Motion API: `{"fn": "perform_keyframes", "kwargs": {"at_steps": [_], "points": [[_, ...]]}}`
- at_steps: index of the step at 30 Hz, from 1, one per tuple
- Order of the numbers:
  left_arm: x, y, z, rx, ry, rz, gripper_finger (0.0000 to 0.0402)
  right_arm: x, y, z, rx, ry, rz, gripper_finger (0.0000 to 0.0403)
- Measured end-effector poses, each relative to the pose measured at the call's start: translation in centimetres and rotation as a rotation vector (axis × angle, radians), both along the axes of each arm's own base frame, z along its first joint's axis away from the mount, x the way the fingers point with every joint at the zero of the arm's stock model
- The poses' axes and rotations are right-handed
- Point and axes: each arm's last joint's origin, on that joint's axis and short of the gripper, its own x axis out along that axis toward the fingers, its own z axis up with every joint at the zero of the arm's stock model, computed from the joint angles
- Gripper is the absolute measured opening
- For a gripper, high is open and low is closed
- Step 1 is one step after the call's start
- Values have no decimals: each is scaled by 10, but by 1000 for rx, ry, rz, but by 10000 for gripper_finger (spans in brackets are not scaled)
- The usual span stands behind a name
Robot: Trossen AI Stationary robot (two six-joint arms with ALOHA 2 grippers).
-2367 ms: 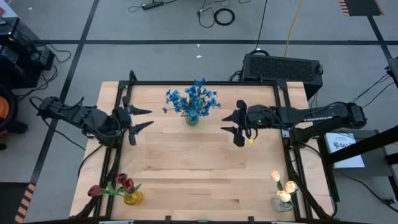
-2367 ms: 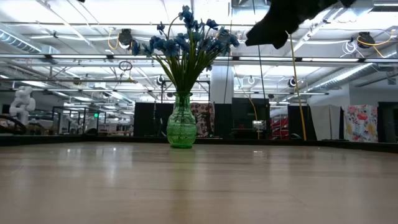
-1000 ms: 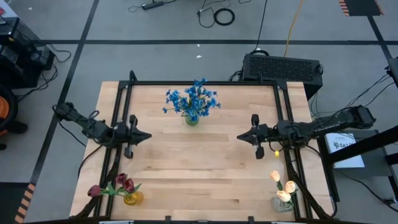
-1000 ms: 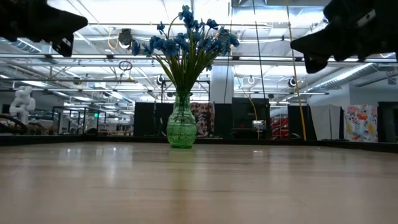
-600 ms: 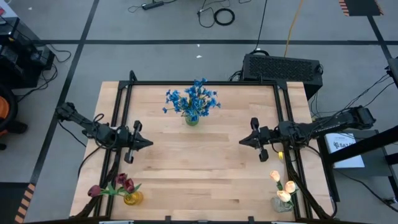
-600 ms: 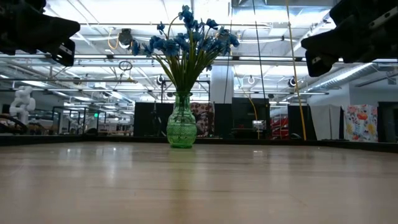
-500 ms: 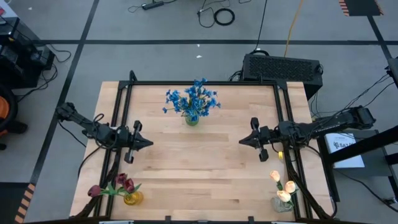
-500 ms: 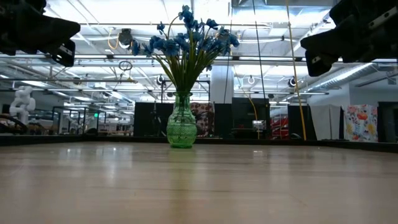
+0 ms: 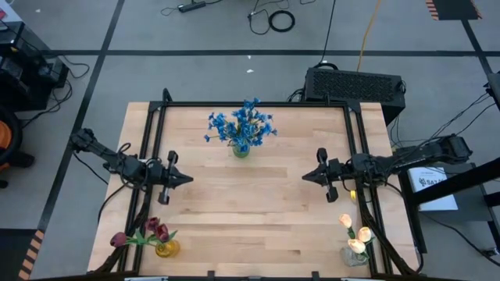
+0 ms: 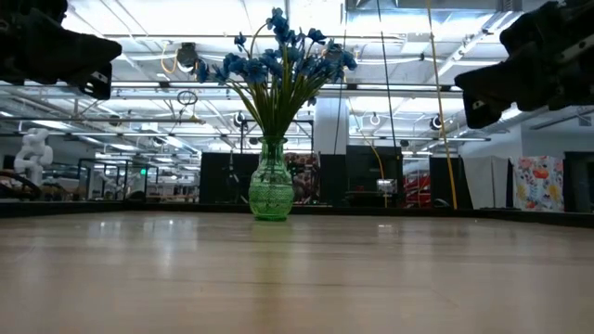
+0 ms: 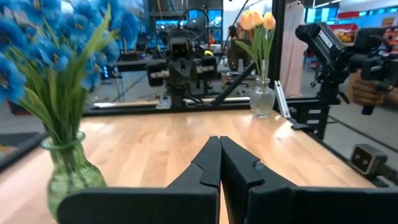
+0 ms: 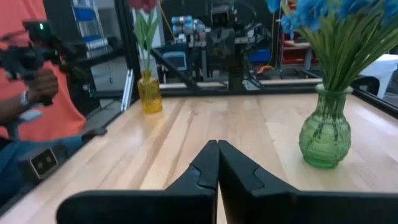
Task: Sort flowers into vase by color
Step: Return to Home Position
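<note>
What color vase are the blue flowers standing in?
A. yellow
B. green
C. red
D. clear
B: the blue flowers stand in the green vase, while the yellow vase holds red tulips and the clear vase holds cream-yellow tulips.

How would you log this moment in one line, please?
blue flowers in green vase | left gripper shut, empty | right gripper shut, empty
</note>
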Motion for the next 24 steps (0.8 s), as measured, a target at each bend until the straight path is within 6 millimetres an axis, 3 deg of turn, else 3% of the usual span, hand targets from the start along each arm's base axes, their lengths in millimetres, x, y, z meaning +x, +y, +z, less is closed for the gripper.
{"fn": "perform_keyframes", "kwargs": {"at_steps": [15, 24], "points": [[5, 12, 0, 72, -11, 92, 3, -16, -3, 2, 20, 19, -10, 0], [5, 15, 0, 72, -10, 112, 3, -33, -5, 13, -37, -102, -16, 0]]}}
